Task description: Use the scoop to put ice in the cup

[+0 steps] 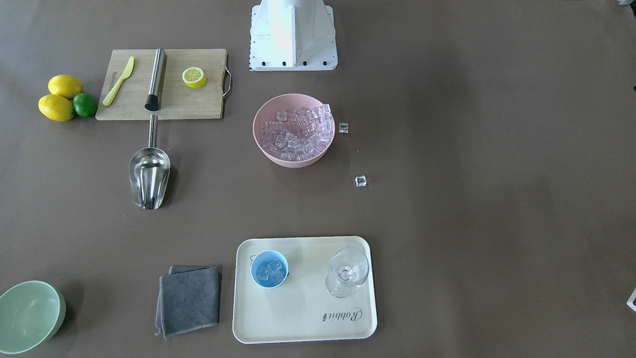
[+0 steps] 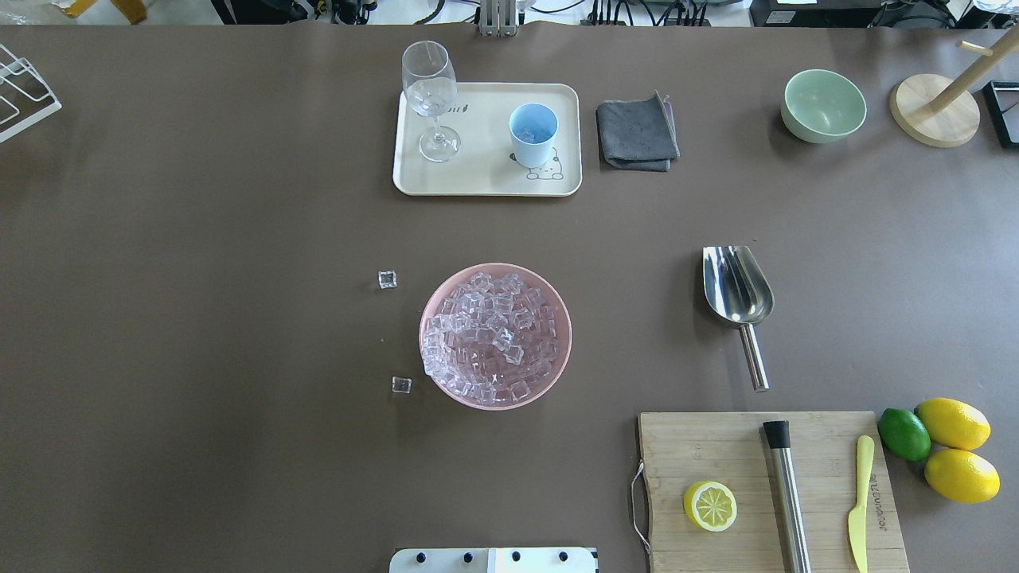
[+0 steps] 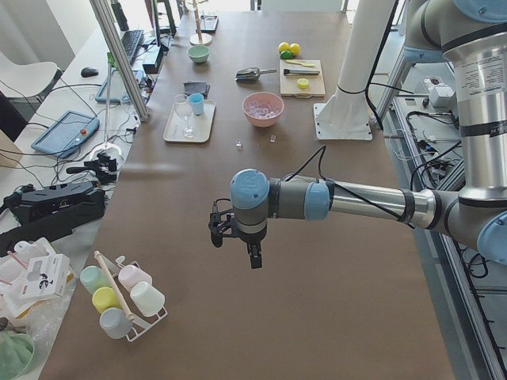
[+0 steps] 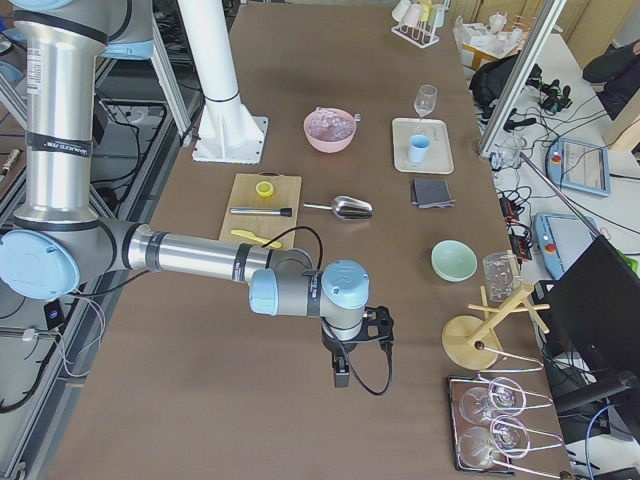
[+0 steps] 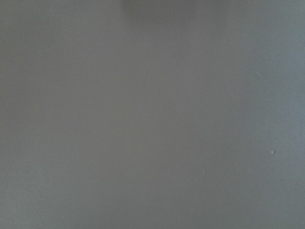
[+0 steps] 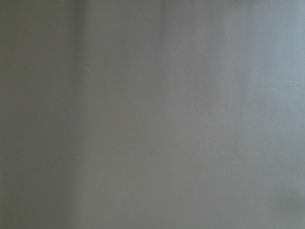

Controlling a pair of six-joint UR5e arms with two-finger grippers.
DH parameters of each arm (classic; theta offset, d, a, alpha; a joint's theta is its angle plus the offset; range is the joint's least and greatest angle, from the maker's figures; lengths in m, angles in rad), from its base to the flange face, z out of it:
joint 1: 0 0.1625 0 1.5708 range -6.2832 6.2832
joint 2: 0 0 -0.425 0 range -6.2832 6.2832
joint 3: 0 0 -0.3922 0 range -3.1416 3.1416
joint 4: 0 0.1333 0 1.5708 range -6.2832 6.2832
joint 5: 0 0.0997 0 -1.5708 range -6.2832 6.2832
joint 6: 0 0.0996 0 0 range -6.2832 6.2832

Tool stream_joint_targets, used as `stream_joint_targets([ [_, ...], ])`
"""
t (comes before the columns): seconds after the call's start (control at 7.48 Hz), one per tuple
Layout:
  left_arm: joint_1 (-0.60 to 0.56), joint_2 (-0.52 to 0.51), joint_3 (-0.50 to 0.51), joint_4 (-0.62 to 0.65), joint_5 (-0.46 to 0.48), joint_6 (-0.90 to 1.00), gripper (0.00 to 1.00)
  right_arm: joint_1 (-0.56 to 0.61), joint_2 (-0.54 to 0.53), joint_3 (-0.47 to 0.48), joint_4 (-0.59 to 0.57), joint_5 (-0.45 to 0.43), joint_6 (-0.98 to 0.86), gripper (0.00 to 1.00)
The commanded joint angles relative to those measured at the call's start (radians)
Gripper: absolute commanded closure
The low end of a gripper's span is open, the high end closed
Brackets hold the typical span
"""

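Brown worktop [image 1: 447, 199] holds the scoop [image 1: 149, 176] at centre left, ungripped; the cup [image 1: 253, 274] (ice [image 1: 269, 272] inside) sits lower centre. Left end effector [image 3: 252, 255] and right end effector [image 4: 341, 372]: opening cannot be determined. If you overfill the scoop, ice spills.

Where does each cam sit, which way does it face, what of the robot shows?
Front-facing: across table, facing robot, steeply down; base shows.
Overhead: behind robot, looking forward-down; base edge.
Exterior left: robot's left table end; left gripper near.
Exterior right: opposite end; right gripper near.
Wrists: table only.
Front and overhead share scoop, cup, pink bowl.
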Motion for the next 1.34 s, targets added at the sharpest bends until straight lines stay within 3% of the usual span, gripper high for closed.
stream_joint_targets([
  [0.0, 0.000, 0.001, 0.003, 0.000, 0.000, 0.000, 0.02, 0.000, 0.001, -0.007, 0.001, 0.005, 0.007, 0.00],
  [1.2, 0.006, 0.001, 0.004, 0.001, 0.000, 0.000, 0.02, -0.003, 0.002, -0.019, -0.007, 0.015, 0.050, 0.00],
])
